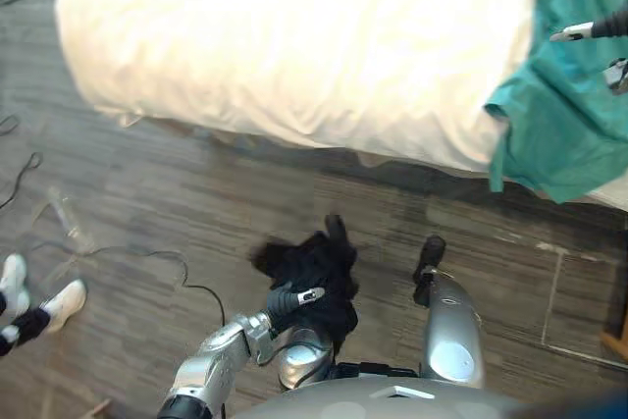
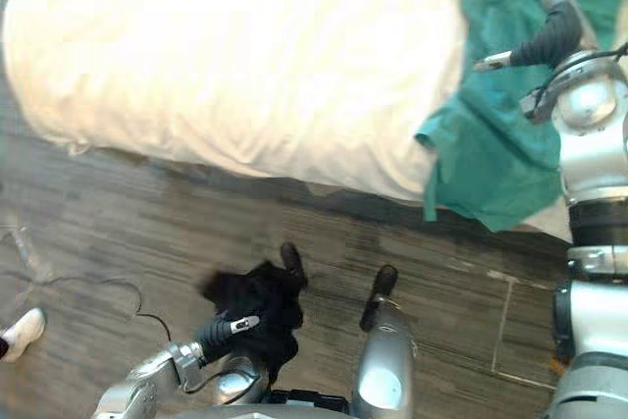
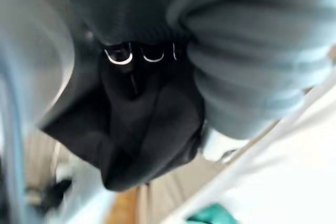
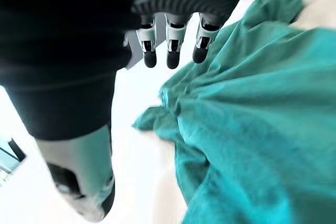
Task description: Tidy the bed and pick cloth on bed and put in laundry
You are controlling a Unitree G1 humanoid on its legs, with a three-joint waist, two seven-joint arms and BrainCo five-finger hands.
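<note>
We saw the left robot hand (image 3: 120,56) clenched on a black cloth (image 3: 152,124), the cloth bunched and hanging from its grip, the white bed (image 3: 294,182) close behind, a scrap of teal cloth (image 3: 210,217) against it.

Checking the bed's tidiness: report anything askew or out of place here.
The green cloth lies crumpled at the corner of the bed, one end hanging over the edge toward the floor. The right hand is open over it. The left hand grips a bunched black cloth low above the floor.
</note>
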